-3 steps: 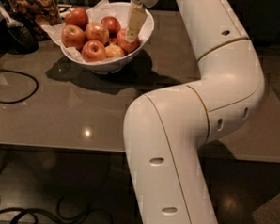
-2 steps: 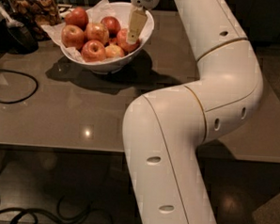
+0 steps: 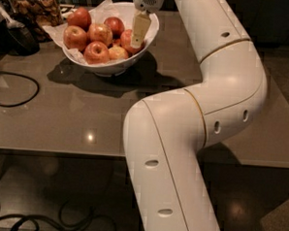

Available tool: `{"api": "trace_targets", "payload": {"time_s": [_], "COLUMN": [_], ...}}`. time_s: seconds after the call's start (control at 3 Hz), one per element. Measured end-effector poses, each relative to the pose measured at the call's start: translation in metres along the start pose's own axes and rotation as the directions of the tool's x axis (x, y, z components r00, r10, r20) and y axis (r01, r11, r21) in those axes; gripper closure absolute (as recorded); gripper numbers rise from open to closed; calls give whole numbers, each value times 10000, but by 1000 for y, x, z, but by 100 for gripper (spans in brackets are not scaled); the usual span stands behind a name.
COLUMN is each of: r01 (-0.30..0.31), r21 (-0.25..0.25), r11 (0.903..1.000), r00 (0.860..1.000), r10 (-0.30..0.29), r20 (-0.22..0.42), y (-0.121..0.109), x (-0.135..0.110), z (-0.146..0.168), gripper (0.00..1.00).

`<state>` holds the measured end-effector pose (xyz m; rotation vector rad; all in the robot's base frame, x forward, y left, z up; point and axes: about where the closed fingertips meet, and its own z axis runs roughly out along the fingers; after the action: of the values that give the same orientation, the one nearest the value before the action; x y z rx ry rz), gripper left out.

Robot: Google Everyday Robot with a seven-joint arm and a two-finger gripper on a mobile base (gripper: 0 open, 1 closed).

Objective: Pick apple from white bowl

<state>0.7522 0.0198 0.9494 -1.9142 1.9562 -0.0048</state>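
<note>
The white bowl, lined with crinkled white paper, stands at the back of the brown table and holds several pinkish-red apples. My gripper hangs from above over the bowl's right side. It reaches down among the fruit against a red apple, which it partly hides. A smaller, paler yellow-orange apple lies just in front of it. Other red apples fill the left and middle of the bowl.
A clear jar of brown snacks stands left of the bowl beside a dark object. A black cable loops on the table's left. My white arm crosses the table's right side. More cables lie on the floor.
The gripper has dipped slightly lower into the right side of the bowl. The apples and the bowl have not moved.
</note>
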Motion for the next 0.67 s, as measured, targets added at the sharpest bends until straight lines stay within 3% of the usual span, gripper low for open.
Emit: {"api": "trace_targets", "payload": {"time_s": [0.67], "r01": [215], "r21": [-8], "r11": [9998], "r00": [9993], "r10": [-215], "r20": [-294], "y": [0], "x": [0], "z": [3], "gripper": [30]}}
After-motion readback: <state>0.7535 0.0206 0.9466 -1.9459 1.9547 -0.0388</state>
